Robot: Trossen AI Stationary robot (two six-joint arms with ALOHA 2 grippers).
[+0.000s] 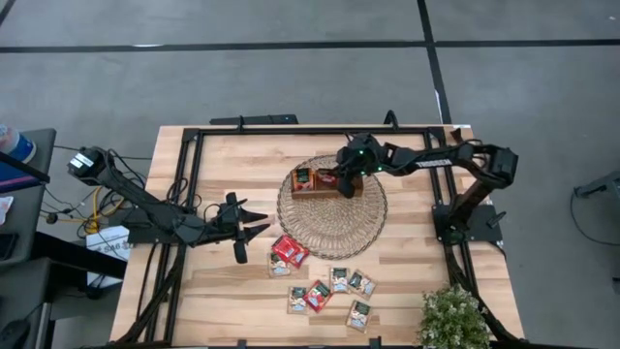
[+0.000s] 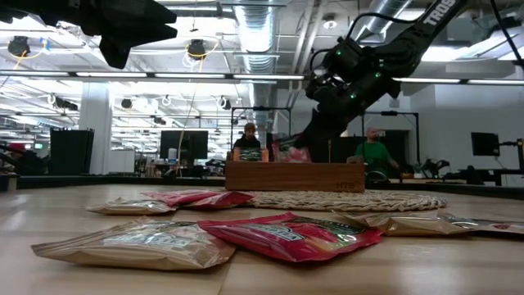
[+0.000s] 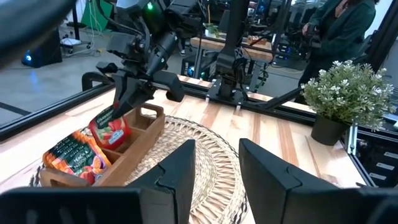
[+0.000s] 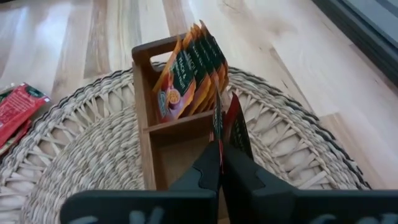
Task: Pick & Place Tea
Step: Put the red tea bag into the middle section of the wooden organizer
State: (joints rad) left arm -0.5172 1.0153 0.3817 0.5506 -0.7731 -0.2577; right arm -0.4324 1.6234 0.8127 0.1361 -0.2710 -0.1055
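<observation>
the right gripper (image 4: 221, 163) is clenched on one red sachet (image 4: 231, 127), held upright on its edge with its lower part already in the middle compartment of the wooden tray (image 1: 325, 183). the sachet hangs straight below the fingertips, its flat face roughly parallel to the stack already standing in the end compartment, so the coming move looks like a plain release into that middle slot — the thin edge has cleared the divider on either side. the tray sits on the round wicker mat (image 1: 332, 215), toward the far half of it.

the left gripper (image 1: 254, 222) waits over the bare surface (image 1: 223, 155) beside the mat, jaws parted and empty, its fingers (image 3: 177, 174) pointing toward the tray. the right arm is plainly the one at work.

counts, as far as the high view allows: one tray with three compartments, one mat. the end compartment holds a fanned stack of orange sachets (image 4: 189, 71), perhaps five, though the overlap makes that uncertain. on the near part of the surface lie loose sachets (image 1: 329, 286) — two red ones overlapping near the mat's edge, another red one lower down, and about four pale ones around it, roughly seven in all. a small potted plant (image 1: 453, 318) stands at the near right corner.
</observation>
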